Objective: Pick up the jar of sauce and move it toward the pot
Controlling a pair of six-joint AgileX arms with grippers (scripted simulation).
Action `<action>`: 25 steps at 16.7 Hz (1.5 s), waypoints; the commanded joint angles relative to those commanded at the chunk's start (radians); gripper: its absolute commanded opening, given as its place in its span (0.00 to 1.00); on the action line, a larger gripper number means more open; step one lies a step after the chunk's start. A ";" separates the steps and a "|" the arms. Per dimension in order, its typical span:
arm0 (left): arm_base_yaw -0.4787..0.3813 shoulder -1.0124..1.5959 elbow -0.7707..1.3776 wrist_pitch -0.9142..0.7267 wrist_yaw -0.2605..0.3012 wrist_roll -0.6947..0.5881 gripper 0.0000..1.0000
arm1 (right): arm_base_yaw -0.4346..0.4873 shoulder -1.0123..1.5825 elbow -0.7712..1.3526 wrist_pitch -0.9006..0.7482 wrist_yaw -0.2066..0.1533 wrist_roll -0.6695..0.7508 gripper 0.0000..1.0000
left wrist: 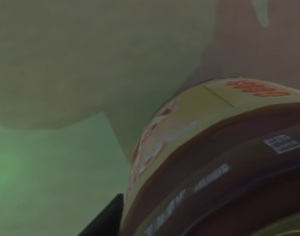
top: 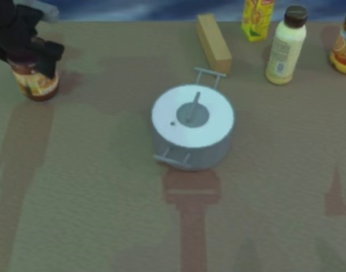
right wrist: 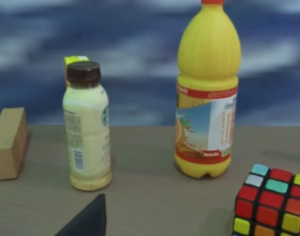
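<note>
The jar of sauce (top: pixel 35 82), short with a yellow-orange label and dark contents, is at the table's far left. My left gripper (top: pixel 30 56) sits over its lid and is shut on it. In the left wrist view the jar of sauce (left wrist: pixel 213 162) fills the lower right of the picture, with one dark fingertip (left wrist: pixel 105 221) against its side. The pot (top: pixel 192 127), grey with a pale flat lid and thin rail handles, stands at the table's middle, well to the right of the jar. My right gripper (right wrist: pixel 91 223) is out of the top view; only a dark corner of it shows.
A wooden block (top: pixel 213 42) lies behind the pot. A cream bottle (top: pixel 286 48), a yellow carton (top: pixel 257 17) and an orange juice bottle (top: pixel 344 45) stand at the back right. A colour cube (right wrist: pixel 270 201) sits near the juice bottle.
</note>
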 joint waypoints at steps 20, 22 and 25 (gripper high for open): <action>0.028 -0.497 -0.429 -0.066 -0.005 0.003 0.00 | 0.000 0.000 0.000 0.000 0.000 0.000 1.00; 0.028 -0.497 -0.429 -0.066 -0.005 0.003 0.00 | 0.000 0.000 0.000 0.000 0.000 0.000 1.00; 0.014 -0.495 -0.431 -0.059 -0.009 -0.009 0.00 | 0.000 0.000 0.000 0.000 0.000 0.000 1.00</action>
